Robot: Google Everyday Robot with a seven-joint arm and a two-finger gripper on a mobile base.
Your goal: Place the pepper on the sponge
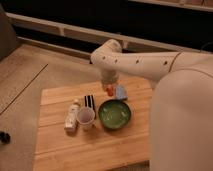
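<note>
The gripper [109, 87] hangs over the far part of the table [60, 150], its fingers closed on the pepper [108, 91]. Just right of the fingers in the camera view lies the sponge [120, 92], low and flat, its top open from above. Nearer the camera than the fingers stands the green bowl [115, 114]. Left of the bowl, the white cup [86, 118], the striped block [89, 101] and the white bottle [73, 116] crowd together and block a low path that way. The arm [140, 62] spans overhead to the right of the fingers, and the robot's body [182, 125] walls off that side. Left of the fingers the far strip of table lies open, as does the broad near part beyond the bowl.
</note>
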